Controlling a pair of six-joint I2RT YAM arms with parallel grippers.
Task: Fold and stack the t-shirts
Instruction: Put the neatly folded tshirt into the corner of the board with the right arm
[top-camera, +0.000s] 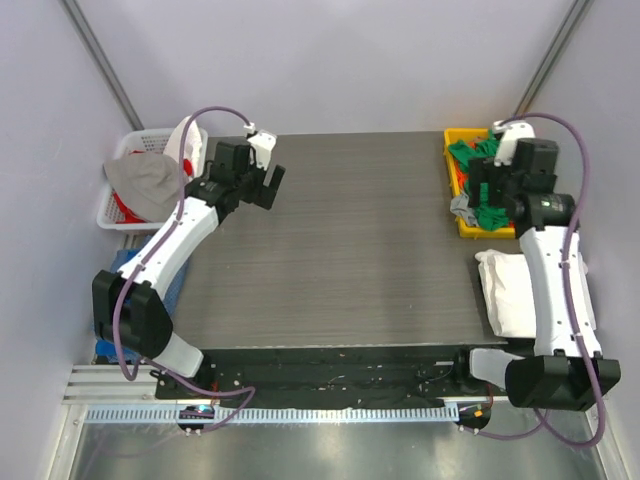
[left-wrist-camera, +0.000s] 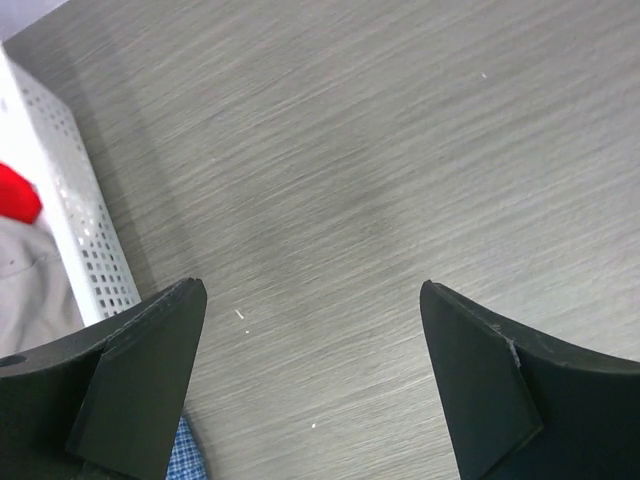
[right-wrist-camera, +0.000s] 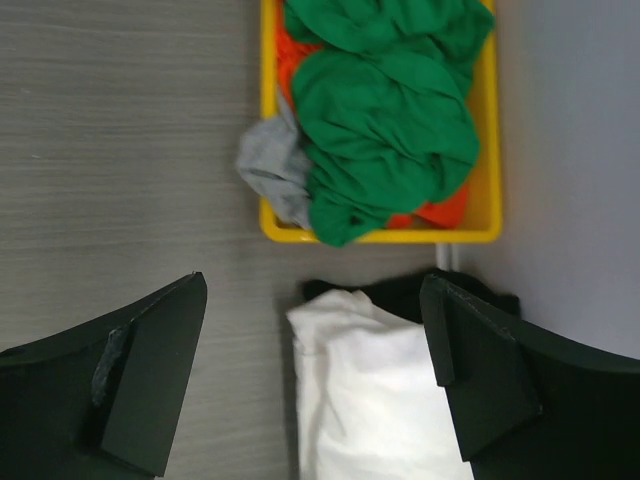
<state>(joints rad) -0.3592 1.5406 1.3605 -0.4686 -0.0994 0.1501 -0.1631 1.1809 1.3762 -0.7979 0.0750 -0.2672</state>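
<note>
Bright green t-shirts (right-wrist-camera: 385, 120) lie crumpled in a yellow bin (right-wrist-camera: 490, 130) at the table's back right (top-camera: 449, 150), with grey cloth (right-wrist-camera: 270, 165) spilling over its near corner. In front of the bin a folded white t-shirt (right-wrist-camera: 370, 400) rests on a black t-shirt (right-wrist-camera: 400, 292); from above the white one (top-camera: 505, 295) is partly hidden by the right arm. My right gripper (right-wrist-camera: 312, 285) hangs open and empty above the stack's far end, next to the bin (top-camera: 490, 200). Over bare table at the back left, my left gripper (left-wrist-camera: 312, 287) is open with nothing between its fingers (top-camera: 270, 188).
A white perforated basket (top-camera: 130, 135) off the table's left edge holds grey cloth (top-camera: 150, 185) and something red; its wall (left-wrist-camera: 70, 200) is left of my left fingers. Blue checked cloth (top-camera: 122, 262) lies below it. Grey walls close in on both sides.
</note>
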